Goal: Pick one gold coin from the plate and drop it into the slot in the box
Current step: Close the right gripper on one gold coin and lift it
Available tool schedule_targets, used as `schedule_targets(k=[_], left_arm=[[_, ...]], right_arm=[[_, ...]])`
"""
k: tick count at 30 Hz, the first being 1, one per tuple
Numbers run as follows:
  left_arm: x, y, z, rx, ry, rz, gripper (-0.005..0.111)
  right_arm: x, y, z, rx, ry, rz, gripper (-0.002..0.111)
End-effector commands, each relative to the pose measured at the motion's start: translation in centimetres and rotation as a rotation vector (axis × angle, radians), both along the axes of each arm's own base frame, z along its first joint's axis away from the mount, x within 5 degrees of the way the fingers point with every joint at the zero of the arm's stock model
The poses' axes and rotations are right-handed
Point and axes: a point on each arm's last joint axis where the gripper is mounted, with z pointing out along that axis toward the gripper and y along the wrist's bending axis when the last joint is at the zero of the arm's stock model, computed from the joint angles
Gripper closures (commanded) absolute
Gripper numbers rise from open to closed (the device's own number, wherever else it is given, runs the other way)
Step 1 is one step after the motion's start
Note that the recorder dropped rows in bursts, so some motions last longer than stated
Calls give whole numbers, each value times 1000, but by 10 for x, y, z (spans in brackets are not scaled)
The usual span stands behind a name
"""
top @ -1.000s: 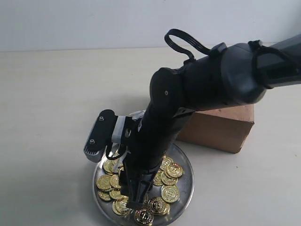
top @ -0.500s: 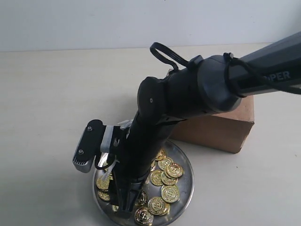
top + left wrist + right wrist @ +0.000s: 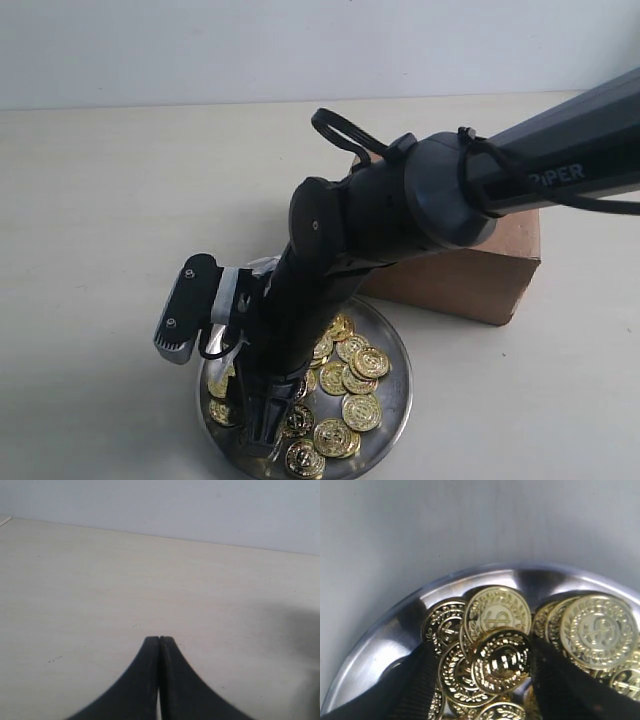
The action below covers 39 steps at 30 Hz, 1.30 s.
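Observation:
The silver plate [image 3: 400, 385] holds several gold coins [image 3: 362, 410] at the front of the table. My right gripper [image 3: 262, 440] points down into the plate's near left part. In the right wrist view it [image 3: 481, 650] stands open, its dark fingers [image 3: 415, 685] on either side of a small heap on the plate [image 3: 385, 640]. A tilted gold coin [image 3: 501, 661] lies between them, next to one finger. The brown cardboard box [image 3: 470, 270] stands behind the plate, partly covered by the arm; its slot is hidden. My left gripper [image 3: 159, 640] is shut and empty over bare table.
The right arm's dark body [image 3: 400, 210] crosses above the plate and the box. The wrist camera housing [image 3: 185, 310] hangs over the plate's left edge. Pale tabletop [image 3: 120, 200] lies all around, with a white wall behind it.
The right arm has swung left and lower over the plate, and the gripper has sunk in among the coins at the plate's near left.

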Motion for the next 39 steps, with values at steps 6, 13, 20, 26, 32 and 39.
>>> schedule_targets(k=[6, 13, 20, 26, 32, 39], left_arm=[[0, 0, 0, -10, -10, -4, 107], [0, 0, 0, -10, -10, -4, 107], [0, 0, 0, -10, -10, -4, 107], [0, 0, 0, -10, -10, -4, 107], [0, 0, 0, -10, -10, -4, 107], [0, 0, 0, -10, -10, -4, 107]], right_arm=[[1, 1, 1, 1, -9, 9, 62], [-1, 0, 0, -4, 5, 15, 71], [-2, 0, 4, -5, 11, 25, 55], [-3, -1, 4, -11, 24, 32, 54], [-4, -1, 21, 18, 3, 35, 54], [-5, -1, 23, 17, 4, 40, 54]])
